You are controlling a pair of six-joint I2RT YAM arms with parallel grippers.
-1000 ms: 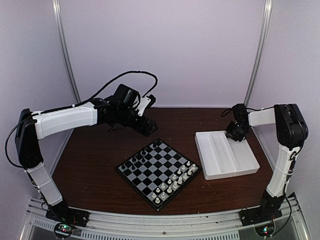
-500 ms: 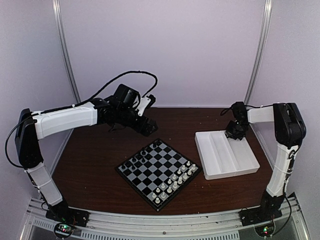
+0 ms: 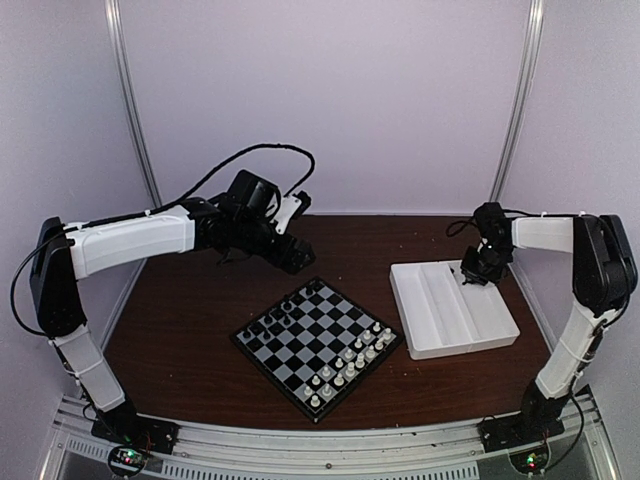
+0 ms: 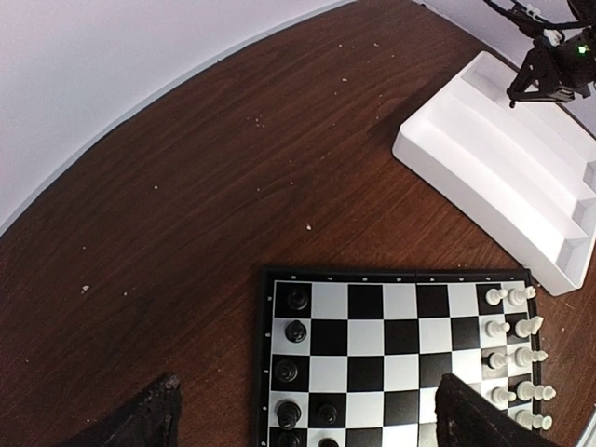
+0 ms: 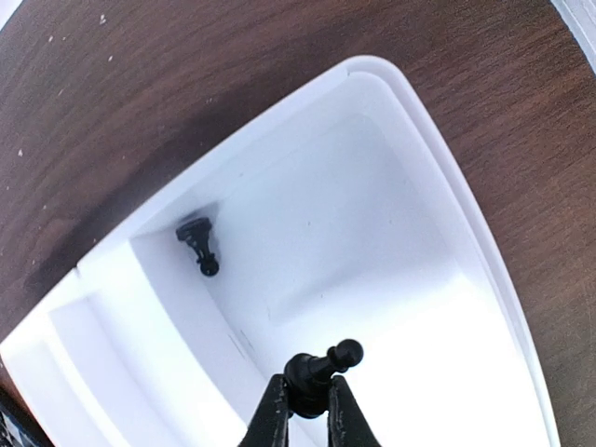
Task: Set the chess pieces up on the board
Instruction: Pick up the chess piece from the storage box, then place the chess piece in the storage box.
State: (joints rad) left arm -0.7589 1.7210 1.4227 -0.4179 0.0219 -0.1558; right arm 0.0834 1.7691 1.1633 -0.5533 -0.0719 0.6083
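My right gripper (image 5: pixel 305 402) is shut on the base of a black pawn (image 5: pixel 321 370), held lying sideways above the white tray (image 5: pixel 447 233). A second black pawn (image 5: pixel 198 244) lies in the tray's far corner. From above, the right gripper (image 3: pixel 470 276) hangs over the tray's back right part (image 3: pixel 500 318). The board (image 3: pixel 318 342) lies mid-table; several black pieces (image 4: pixel 295 330) stand along its left side and white ones (image 4: pixel 517 358) along its right. My left gripper (image 4: pixel 303 414) is open above the board's far left edge (image 4: pixel 264 372), holding nothing.
A white back wall (image 4: pixel 112 65) curves behind the brown table (image 4: pixel 233 168). The tray (image 4: pixel 507 177) lies right of the board, with the right arm (image 4: pixel 554 65) over its far end.
The right gripper has closed on the black pawn and lifted a little, shifting right over the tray. The left arm has not moved.
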